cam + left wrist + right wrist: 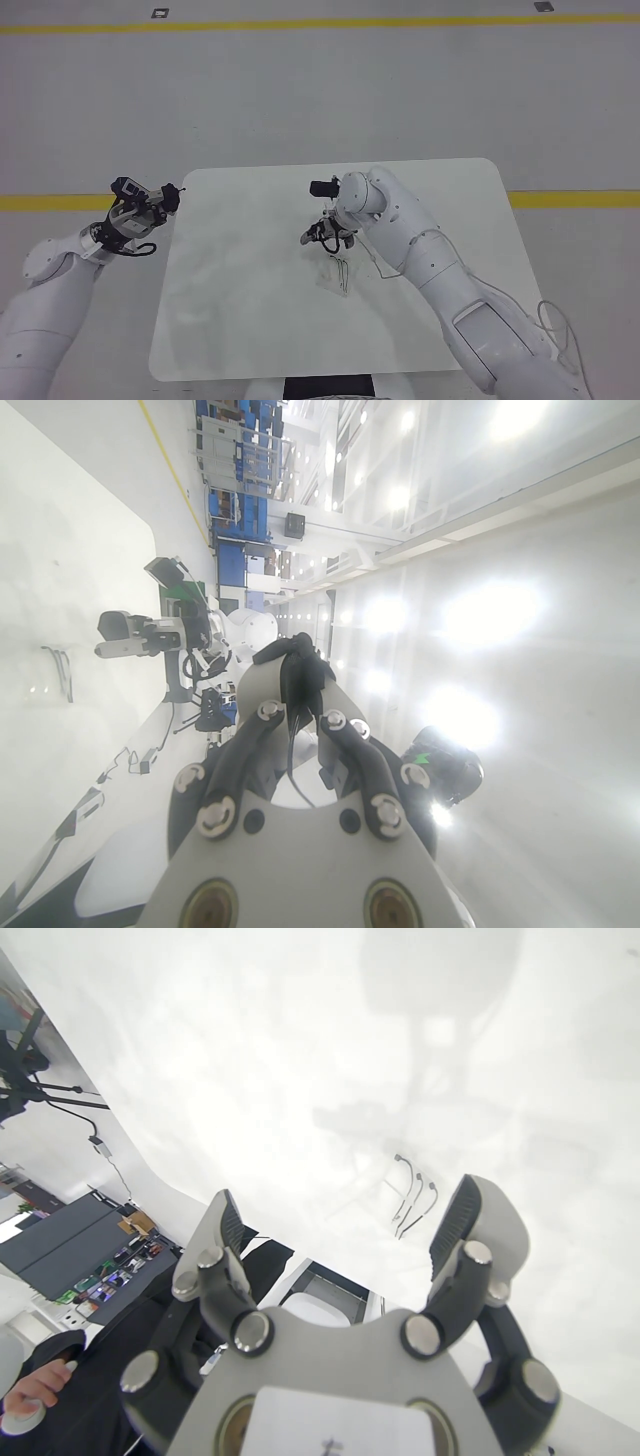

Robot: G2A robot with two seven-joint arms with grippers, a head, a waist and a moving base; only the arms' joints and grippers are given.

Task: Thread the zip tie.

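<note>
Several black zip ties (339, 271) lie in a clear bag near the middle of the white table (250, 320). My right gripper (322, 236) hangs just above and beside them, open with nothing between its fingers (227, 1220). The right wrist view has the zip ties (415, 1190) on the table just past the open gripper (345, 1215). My left gripper (170, 197) is held off the table's left edge, raised and shut on a black zip tie (300, 672) whose thin tail runs back between the fingers. The left wrist view looks across to the right gripper (117, 635) and the ties (62, 672).
The table has rounded corners, and its left edge runs close by the left gripper. A tripod with cables (30, 1088) stands on the floor beyond the table. Yellow lines (320, 24) mark the grey floor around it.
</note>
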